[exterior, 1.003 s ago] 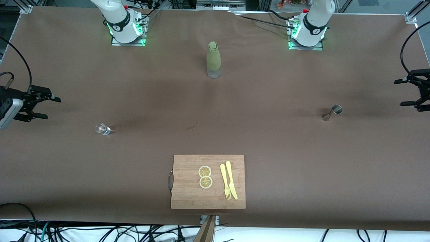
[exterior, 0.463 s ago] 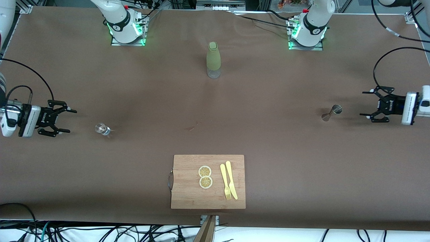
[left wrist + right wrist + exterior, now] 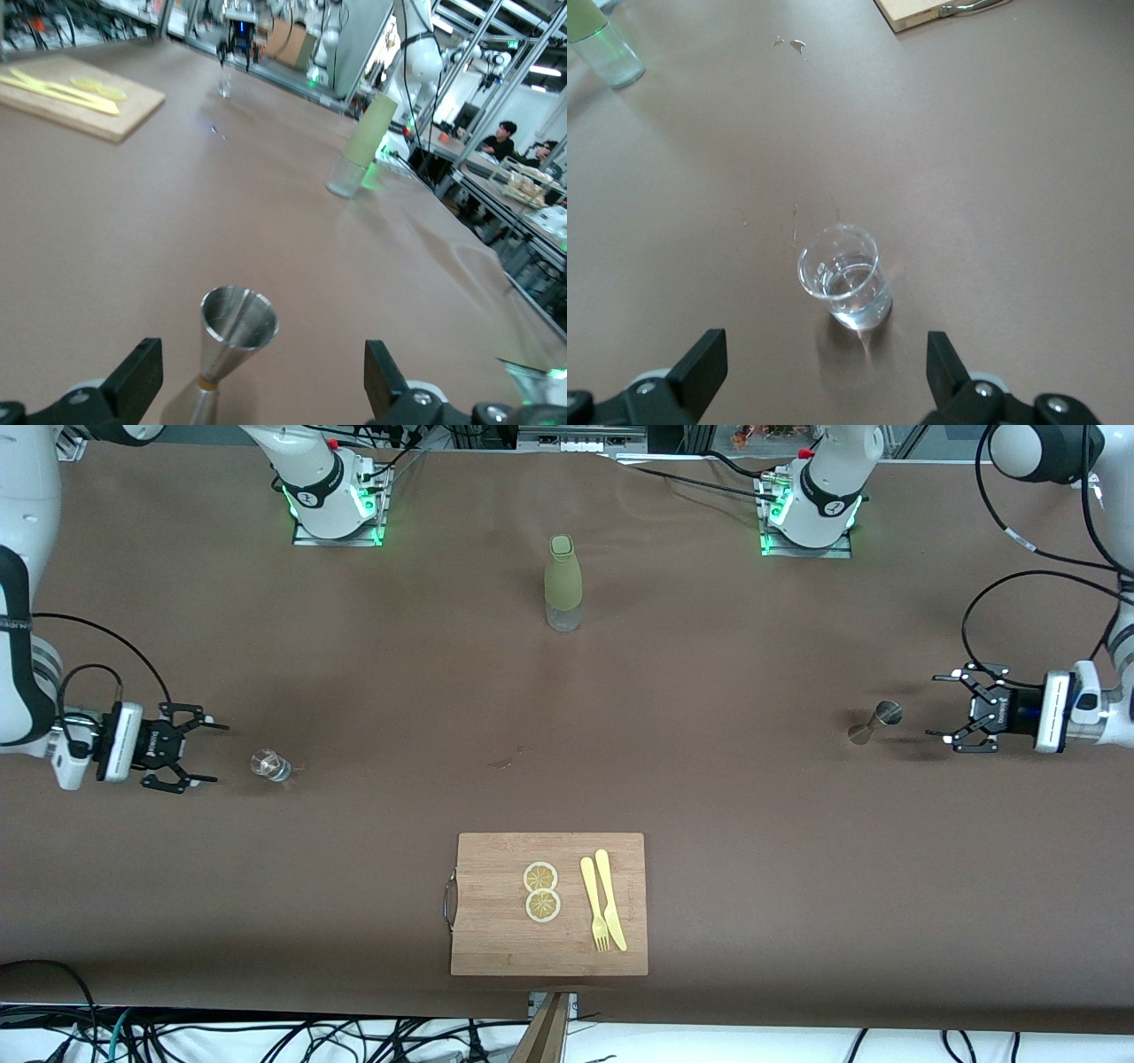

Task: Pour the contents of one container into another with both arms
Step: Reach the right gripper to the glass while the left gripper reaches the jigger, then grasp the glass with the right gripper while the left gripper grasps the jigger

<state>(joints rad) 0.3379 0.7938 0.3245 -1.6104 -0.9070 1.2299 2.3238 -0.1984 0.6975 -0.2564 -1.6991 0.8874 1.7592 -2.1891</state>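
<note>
We see right claw [image 3: 199, 755] wide open, empty, low over counter [image 3: 709, 797], just beside glass [image 3: 270, 765] at right arm's end. Left claw [image 3: 957, 711] also spread, empty, near jigger [image 3: 877, 720] at left arm's end. Glass holds clear liquid: we judge it light, slick, breakable; take mid-wall, keep upright. Jigger looks stiff metal, narrow waist, tippy; we'd pinch at waist. Bottle [image 3: 563, 583] stands between bases, board [image 3: 549, 903] nearest camera.
</note>
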